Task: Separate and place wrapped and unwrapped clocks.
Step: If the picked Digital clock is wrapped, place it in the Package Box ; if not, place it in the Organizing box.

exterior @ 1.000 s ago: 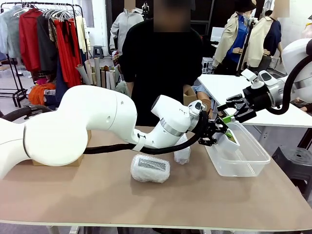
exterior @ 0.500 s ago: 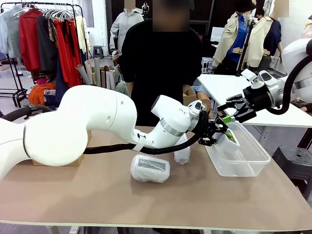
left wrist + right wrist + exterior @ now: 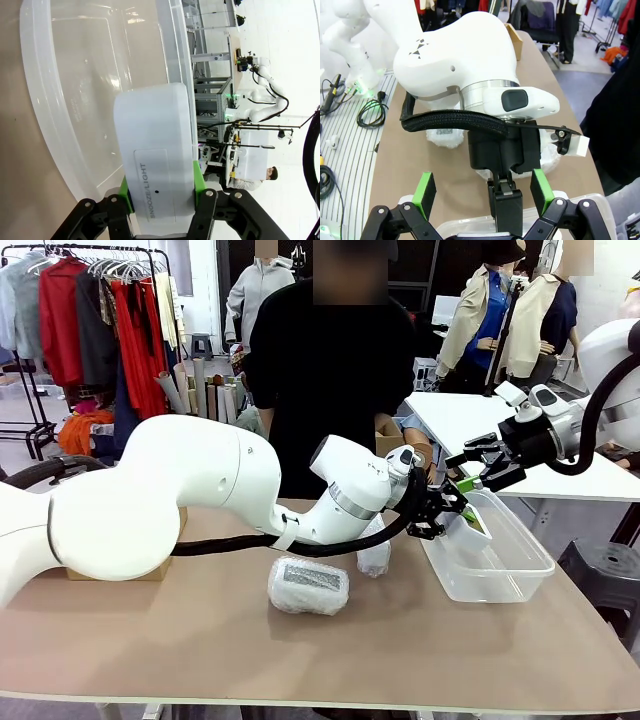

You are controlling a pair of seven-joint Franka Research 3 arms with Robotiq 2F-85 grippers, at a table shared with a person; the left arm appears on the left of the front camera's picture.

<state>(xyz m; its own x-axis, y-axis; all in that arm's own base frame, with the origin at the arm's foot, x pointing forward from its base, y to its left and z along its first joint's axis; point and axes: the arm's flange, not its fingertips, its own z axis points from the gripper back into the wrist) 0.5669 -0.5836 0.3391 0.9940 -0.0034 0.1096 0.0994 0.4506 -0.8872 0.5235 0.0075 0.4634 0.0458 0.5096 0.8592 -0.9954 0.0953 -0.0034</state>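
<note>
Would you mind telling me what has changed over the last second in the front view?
Nothing visibly changed. The left gripper stays shut on the bare white clock at the clear plastic bin, the right gripper stays open beside it, and both bubble-wrapped clocks lie on the table as before.

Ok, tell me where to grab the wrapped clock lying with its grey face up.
Probably grip the wrapped clock across its middle, on the near and far long edges, coming from above: it lies flat, its length running left to right.
</note>
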